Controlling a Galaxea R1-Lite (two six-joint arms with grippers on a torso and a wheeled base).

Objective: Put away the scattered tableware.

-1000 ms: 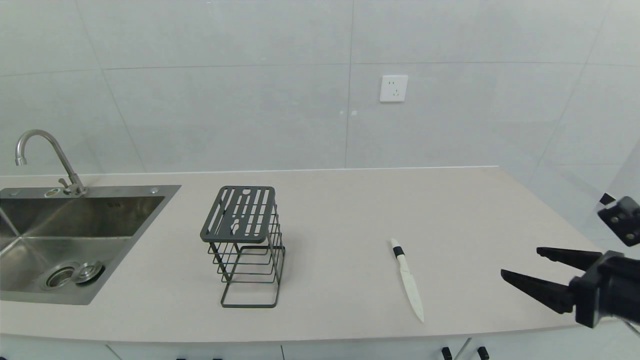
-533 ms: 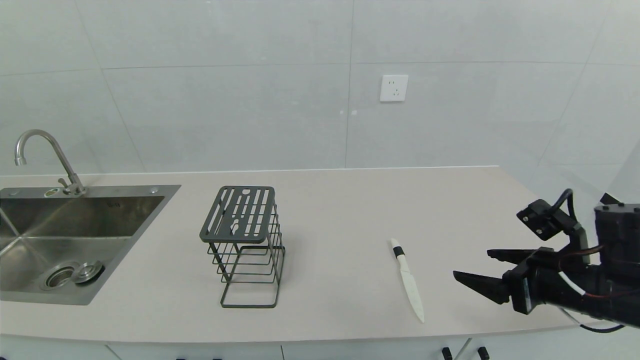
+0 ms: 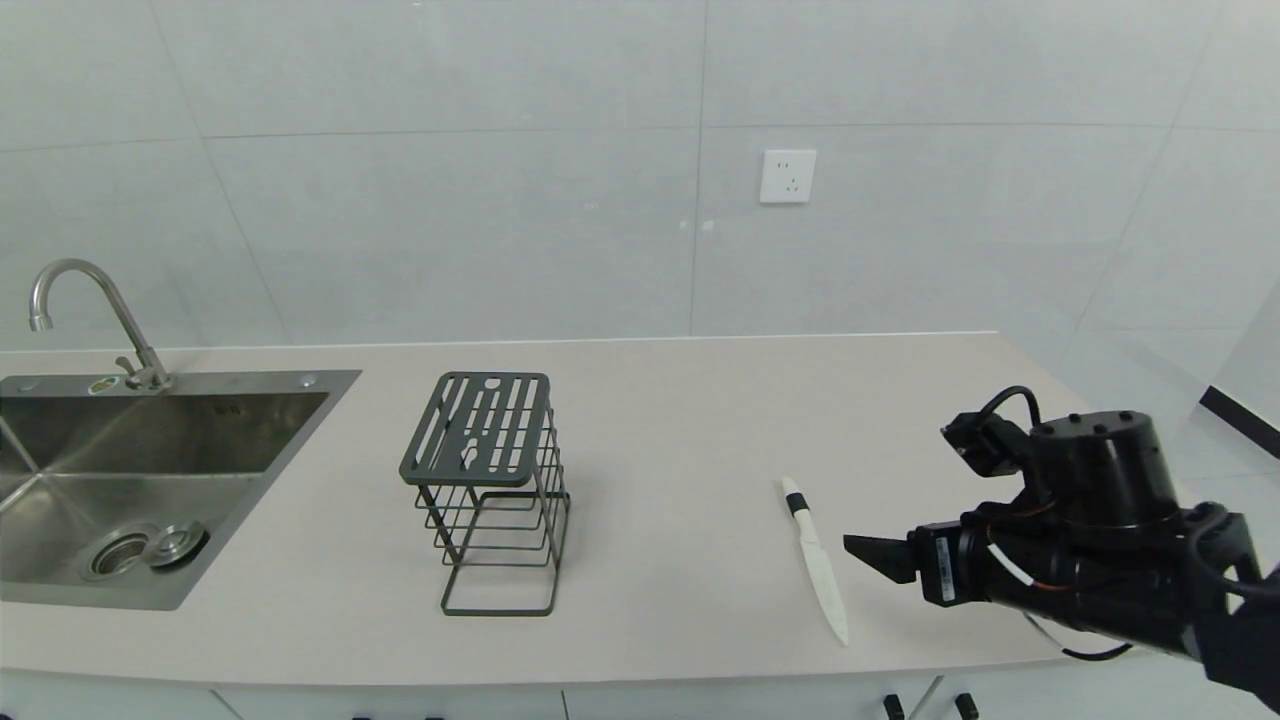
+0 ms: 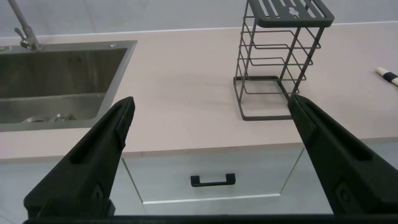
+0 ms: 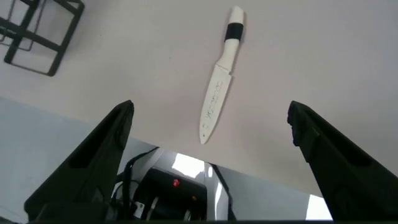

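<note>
Head cam: knife (image 3: 815, 560) lies flat on the counter (image 3: 680, 420), well right of the rack (image 3: 490, 480), tip toward the front edge. My right pincer (image 3: 880, 555) hangs just beyond it, farther from the rack. Prob. light, stiff, slick, thin, so I'd grab the handle, not the blade. Sink (image 3: 200, 381) sits left of the rack, no obstacle. Left wrist cam: left pincer (image 4: 210, 109) spread wide, nothing held. Right wrist cam: right pincer splayed, empty, aimed at the knife.

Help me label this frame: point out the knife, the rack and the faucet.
knife (image 3: 818, 565): head view, middle of the blade.
rack (image 3: 476, 430): head view, slotted top plate.
faucet (image 3: 120, 312): head view, sloping neck.
</note>
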